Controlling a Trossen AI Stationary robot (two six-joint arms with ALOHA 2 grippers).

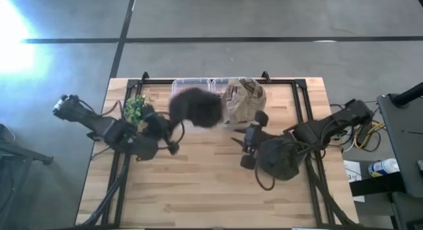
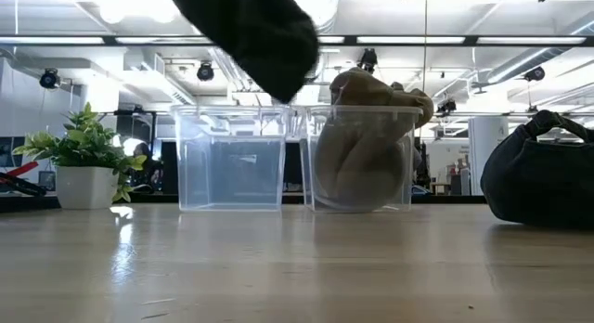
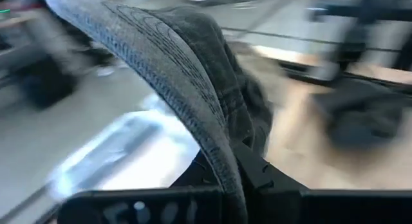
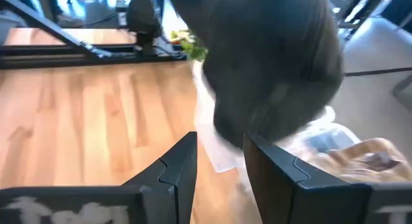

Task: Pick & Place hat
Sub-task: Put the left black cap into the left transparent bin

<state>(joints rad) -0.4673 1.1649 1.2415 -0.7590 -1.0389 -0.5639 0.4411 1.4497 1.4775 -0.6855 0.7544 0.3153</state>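
A dark grey hat (image 1: 195, 108) is in the air over the left clear bin (image 1: 188, 84). In the low view the hat (image 2: 249, 31) hangs above that bin (image 2: 230, 158). My left gripper (image 1: 170, 127) is shut on it, and its wrist view shows the hat's stitched brim (image 3: 167, 63) up close. A tan hat (image 1: 244, 101) sits in the right clear bin (image 2: 360, 156). My right gripper (image 1: 246, 144) is only slightly open over the table to the right of the bins, and its fingers (image 4: 180, 163) point toward the dark hat (image 4: 277, 63). My left gripper pinches the dark hat by the edge of its stitched brim (image 3: 222, 166) between its two fingers. The brim runs away from the fingers, and the crown bunches behind it. The hat is lifted clear of the table, above the left bin.
A small potted plant (image 1: 135, 110) stands at the far left by the left arm, also seen in the low view (image 2: 85, 165). A dark rounded bundle (image 1: 281, 157) lies on the table under the right arm and shows in the low view (image 2: 543, 174). Bare wood lies toward the near edge (image 1: 211, 197).
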